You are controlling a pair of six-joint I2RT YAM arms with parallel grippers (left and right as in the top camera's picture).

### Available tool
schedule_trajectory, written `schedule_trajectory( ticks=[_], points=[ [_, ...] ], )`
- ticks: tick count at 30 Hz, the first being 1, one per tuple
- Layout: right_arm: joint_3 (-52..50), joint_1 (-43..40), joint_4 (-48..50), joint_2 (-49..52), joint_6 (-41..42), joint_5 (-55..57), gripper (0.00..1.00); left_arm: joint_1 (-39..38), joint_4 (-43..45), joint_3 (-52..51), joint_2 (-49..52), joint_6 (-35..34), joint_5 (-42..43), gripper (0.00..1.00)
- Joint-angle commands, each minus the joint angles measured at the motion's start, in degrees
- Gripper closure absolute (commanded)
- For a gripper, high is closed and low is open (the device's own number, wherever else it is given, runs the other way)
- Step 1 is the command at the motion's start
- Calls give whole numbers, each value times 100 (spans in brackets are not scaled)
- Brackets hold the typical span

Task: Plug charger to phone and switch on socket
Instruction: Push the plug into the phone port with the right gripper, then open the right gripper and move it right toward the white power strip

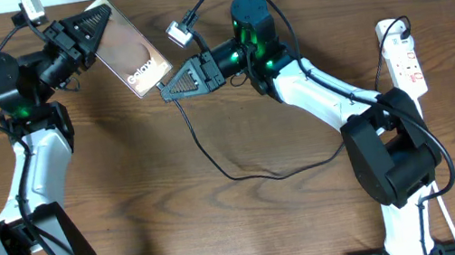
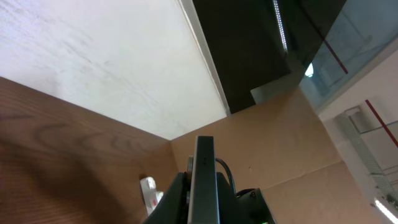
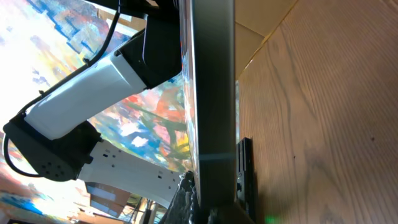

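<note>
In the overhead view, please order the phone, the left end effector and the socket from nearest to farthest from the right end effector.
From the right end effector:
1. phone: right at its tip, toward the upper left.
2. left end effector: beyond the phone, gripping its upper end.
3. socket: far off at the table's right edge.

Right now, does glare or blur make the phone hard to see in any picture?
Overhead: glare washes the phone screen pale, though its white lettering is readable; shadows on the table are soft. Left wrist: the phone shows edge-on, the white area behind it nearly blown out. Right wrist: the phone's edge sits very close and looks soft.
</note>
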Motion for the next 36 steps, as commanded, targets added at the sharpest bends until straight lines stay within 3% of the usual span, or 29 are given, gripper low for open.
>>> schedule_trajectory(
  ticks=[1, 8, 10, 12, 15, 18, 36],
  points=[
    [68, 33, 50, 61, 74, 881, 99, -184, 46, 98, -109, -81, 833, 93],
    [68, 31, 50, 61, 76, 876, 98, -184, 46, 98, -107, -79, 833, 92],
    [68, 26, 48, 61, 76, 850, 94, -181, 46, 98, -109, -79, 835, 92],
    [68, 33, 50, 61, 76, 807, 82, -162, 46, 98, -107, -79, 833, 93],
    [68, 31, 50, 61, 74, 750, 55, -90, 46, 98, -107, -79, 833, 93],
    [68, 31, 52, 61, 72, 699, 1, 9, 46, 98, -107, -79, 833, 93],
    [68, -157, 15, 61, 70, 560, 1, 903, 44, 98, -107, -83, 1401, 92]
  ],
)
